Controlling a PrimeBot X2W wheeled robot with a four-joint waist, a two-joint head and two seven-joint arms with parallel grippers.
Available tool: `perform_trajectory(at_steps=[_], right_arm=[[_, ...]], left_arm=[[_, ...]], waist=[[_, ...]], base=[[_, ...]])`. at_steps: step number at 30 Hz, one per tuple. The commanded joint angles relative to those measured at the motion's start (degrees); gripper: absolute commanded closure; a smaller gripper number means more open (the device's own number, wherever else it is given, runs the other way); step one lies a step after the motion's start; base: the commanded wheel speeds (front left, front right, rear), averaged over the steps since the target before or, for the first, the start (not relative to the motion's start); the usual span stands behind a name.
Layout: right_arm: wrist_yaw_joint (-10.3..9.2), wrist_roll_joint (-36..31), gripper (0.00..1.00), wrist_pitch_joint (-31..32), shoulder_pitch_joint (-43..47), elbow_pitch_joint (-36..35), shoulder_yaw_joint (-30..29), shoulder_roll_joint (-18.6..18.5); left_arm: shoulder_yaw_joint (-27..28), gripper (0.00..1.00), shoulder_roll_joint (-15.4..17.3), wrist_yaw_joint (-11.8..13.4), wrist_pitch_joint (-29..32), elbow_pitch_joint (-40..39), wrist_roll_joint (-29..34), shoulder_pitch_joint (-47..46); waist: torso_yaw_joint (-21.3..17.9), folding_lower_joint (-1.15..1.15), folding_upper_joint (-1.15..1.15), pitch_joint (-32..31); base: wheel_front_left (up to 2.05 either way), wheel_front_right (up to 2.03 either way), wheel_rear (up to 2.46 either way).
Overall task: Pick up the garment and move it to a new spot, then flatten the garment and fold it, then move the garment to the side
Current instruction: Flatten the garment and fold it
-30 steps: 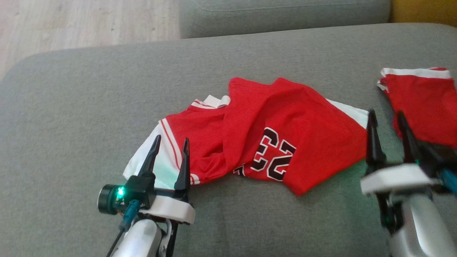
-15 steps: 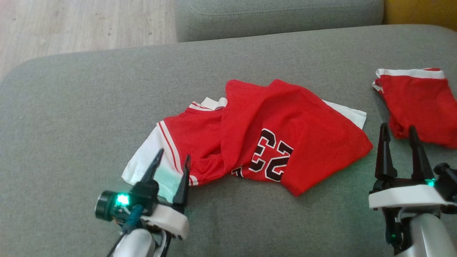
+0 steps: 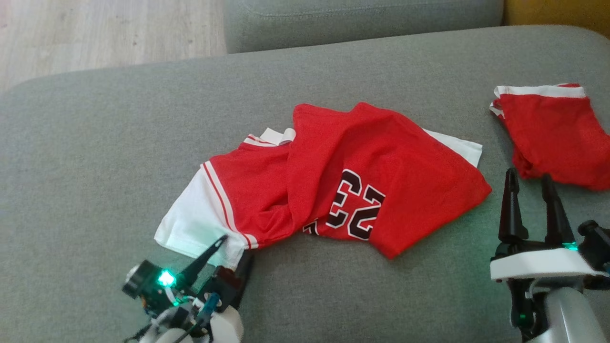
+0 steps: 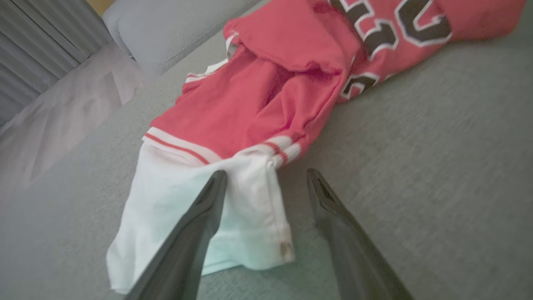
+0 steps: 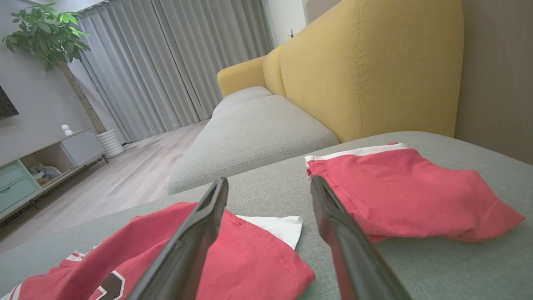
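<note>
**Item 1: garment** point(image 3: 343, 176). Red jersey w/ white sleeves, red-striped trim, black "23" outlined in white. Lies crumpled and partly folded over itself, approx. mid of the grey sofa seat point(image 3: 95, 143). Not held. White sleeve point(image 4: 187, 208) sticks out at its left end, on the robot's side.

**Item 2: left pincer** point(image 3: 236, 247). Released, fingers spread. Tips sit at the near edge of the white sleeve. In the left wrist view one finger crosses in front of the sleeve, the other is over bare seat, w/ the sleeve's hem corner betw. them. Contact w/ cloth: can't tell.

**Item 3: right pincer** point(image 3: 528, 174). Released, fingers apart. Sits over the seat just off the garment's right corner, betw. the garment and item 4.

**Item 4: second red piece** point(image 3: 553, 133). White band along its far edge. Lies at the right of the seat, apart from the garment.

**Surrounds:** further grey cushion point(image 3: 362, 19), yellow backrest point(image 5: 366, 66), wood floor point(image 3: 95, 33), grey curtains point(image 5: 187, 62), potted plant point(image 5: 46, 29), low cabinet point(image 5: 25, 175).
</note>
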Motion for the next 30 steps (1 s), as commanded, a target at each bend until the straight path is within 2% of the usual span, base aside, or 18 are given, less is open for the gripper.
perform_trajectory(at_steps=[1, 8, 10, 18, 21, 30], right_arm=[[-0.04, 0.38, 0.0, -0.37, -1.41, -1.6, 1.54, -0.24], [-0.04, 0.89, 0.0, -0.37, -2.28, -1.58, 1.9, -0.24], [-0.04, 0.95, 0.0, -0.37, -2.45, -1.57, 1.97, -0.24], [-0.04, 1.38, 0.0, -0.37, -2.27, -1.29, 1.86, -0.24], [-0.04, 1.57, 0.0, -0.37, -2.09, -1.29, 2.12, -0.24], [-0.04, 2.23, 0.0, -0.37, -1.58, -1.54, 2.99, -0.24]], left_arm=[[1.59, 0.0, 1.93, 0.64, 0.89, -1.33, 1.21, -3.69], [1.33, 0.0, 2.71, 2.93, 3.37, -0.56, 3.76, -6.3], [1.5, 1.0, 2.77, 3.02, 2.91, -0.59, 3.59, -6.93], [7.2, 1.0, 2.76, 7.6, -5.26, -6.18, 0.49, -10.28], [9.89, 1.0, 2.96, 8.53, -7.18, -9.57, -1.48, -11.81], [15.45, 1.0, 5.08, 9.9, -6.19, -21.22, -3.83, -17.14]], waist=[[-0.38, 0.0, 0.0, 0.42], [-1.59, 0.0, 0.0, 1.61], [-1.85, 0.0, 0.0, 1.8], [-2.11, 0.0, 0.0, 0.39], [-1.9, 0.0, 0.0, -0.63], [-1.43, 0.0, 0.0, -1.92]], base=[[0.0, 0.0, 0.0], [0.0, 0.0, 0.0], [0.0, 0.0, 0.0], [0.0, 0.0, 0.0], [0.0, 0.0, 0.0], [0.0, 0.0, 0.0]])
